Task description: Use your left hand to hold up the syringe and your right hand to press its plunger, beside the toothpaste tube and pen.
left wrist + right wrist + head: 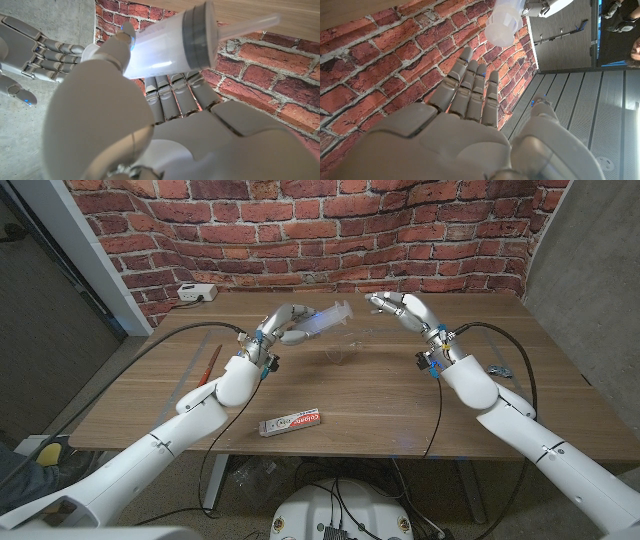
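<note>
Gripping syringe (325, 316) aloft, left hand (285, 322); right hand (400, 307) empty, fingers apart; wooden table (370, 395), brick wall (300, 220) behind

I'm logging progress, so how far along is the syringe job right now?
Done: the left hand holds the clear plastic syringe up off the wooden table, tilted, with the white toothpaste tube lying near the front edge. In hand: the right hand, fingers apart, is near the syringe's end, no contact visible. The plunger is already pushed in.
</note>
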Robot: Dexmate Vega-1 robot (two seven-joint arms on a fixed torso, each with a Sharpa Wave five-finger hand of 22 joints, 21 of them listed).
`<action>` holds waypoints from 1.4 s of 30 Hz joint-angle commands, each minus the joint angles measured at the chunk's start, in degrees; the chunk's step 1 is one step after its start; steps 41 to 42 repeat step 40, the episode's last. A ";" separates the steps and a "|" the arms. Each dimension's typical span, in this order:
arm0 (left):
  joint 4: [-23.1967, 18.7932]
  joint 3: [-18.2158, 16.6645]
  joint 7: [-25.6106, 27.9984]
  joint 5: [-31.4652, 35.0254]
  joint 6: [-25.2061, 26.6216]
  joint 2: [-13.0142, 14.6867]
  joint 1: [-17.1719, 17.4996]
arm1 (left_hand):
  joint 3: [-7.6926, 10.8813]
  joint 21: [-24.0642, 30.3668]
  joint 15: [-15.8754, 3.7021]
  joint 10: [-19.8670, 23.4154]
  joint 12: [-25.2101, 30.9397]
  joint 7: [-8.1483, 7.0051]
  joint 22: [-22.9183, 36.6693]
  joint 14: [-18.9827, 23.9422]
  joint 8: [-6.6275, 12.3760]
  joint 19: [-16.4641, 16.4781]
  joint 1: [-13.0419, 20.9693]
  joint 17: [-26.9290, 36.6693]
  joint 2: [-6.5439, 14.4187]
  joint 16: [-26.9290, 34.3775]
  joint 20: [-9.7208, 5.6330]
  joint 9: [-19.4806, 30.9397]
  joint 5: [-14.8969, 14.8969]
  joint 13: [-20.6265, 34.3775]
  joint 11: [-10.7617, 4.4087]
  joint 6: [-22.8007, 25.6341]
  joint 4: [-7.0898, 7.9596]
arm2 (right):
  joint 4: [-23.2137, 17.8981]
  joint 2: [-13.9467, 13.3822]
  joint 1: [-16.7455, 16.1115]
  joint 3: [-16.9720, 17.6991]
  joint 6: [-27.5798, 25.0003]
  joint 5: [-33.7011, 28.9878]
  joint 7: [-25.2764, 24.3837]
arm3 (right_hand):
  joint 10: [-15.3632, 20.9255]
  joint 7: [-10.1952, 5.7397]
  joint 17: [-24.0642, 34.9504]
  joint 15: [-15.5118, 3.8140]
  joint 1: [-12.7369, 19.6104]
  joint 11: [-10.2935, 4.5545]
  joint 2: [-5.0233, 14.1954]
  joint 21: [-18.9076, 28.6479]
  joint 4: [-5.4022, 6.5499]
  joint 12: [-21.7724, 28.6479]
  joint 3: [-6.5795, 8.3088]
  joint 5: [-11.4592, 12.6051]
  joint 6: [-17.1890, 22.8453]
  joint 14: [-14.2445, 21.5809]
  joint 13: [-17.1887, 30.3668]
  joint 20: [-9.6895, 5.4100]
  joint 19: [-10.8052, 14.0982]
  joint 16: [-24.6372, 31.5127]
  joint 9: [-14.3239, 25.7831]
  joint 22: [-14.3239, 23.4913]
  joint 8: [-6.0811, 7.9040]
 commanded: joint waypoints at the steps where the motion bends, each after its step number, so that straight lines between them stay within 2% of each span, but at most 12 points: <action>1: -0.94 -1.51 1.41 -0.51 0.56 0.08 1.25 | 4.28 0.28 -7.82 5.67 0.35 -2.84 0.25 5.07 0.37 0.02 1.07 0.33 3.79 0.16 -0.15 0.22 0.30 0.23 -5.44 9.59 3.79 | 2.67 1.05 0.86 0.15 0.78 8.14 3.13 | 0.15 0.37 0.22 0.05 -0.08 0.21 -0.37 -0.24 0.15 -0.13 -0.26 -0.06 0.15 -0.17 0.11 -0.18 0.06 -0.19 0.11 0.17 0.19; 9: -2.08 -2.94 2.42 -0.56 1.90 0.63 2.35 | 4.34 0.30 -7.85 5.53 0.30 -2.98 0.25 4.97 0.34 -0.01 1.05 0.33 3.78 0.15 -0.17 0.22 0.29 0.23 -5.49 9.56 3.77 | 4.32 1.83 1.38 0.13 0.71 10.53 3.55 | 0.06 0.66 0.22 0.21 -0.16 0.23 -0.42 -0.32 0.19 -0.21 -0.31 -0.07 -0.01 -0.22 0.12 0.04 -0.03 -0.18 0.12 0.18 0.17; 27: -1.38 -2.97 1.98 -0.81 1.47 1.03 1.96 | 4.48 0.33 -7.83 5.50 0.31 -2.91 0.25 4.97 0.32 -0.13 1.01 0.33 3.80 0.18 -0.12 0.23 0.28 0.24 -5.36 9.54 3.75 | 5.34 2.64 1.26 0.36 0.55 11.54 2.43 | 0.27 0.93 0.24 0.37 -0.30 0.47 -0.46 -0.41 0.25 -0.21 -0.37 -0.07 0.03 -0.26 0.14 0.15 -0.05 -0.17 0.13 0.19 0.26; 42: -1.08 -3.01 1.31 -1.28 0.48 1.35 1.61 | 4.54 0.39 -7.80 5.63 0.37 -3.00 0.25 4.94 0.32 -0.10 0.93 0.33 3.76 0.18 -0.11 0.24 0.27 0.25 -5.59 9.55 3.76 | 4.13 2.72 0.48 0.49 -0.22 11.06 1.41 | 0.28 0.97 0.24 0.35 -0.35 0.43 -0.47 -0.48 0.27 -0.26 -0.39 -0.06 0.08 -0.23 0.15 0.15 -0.07 -0.14 0.14 0.20 0.33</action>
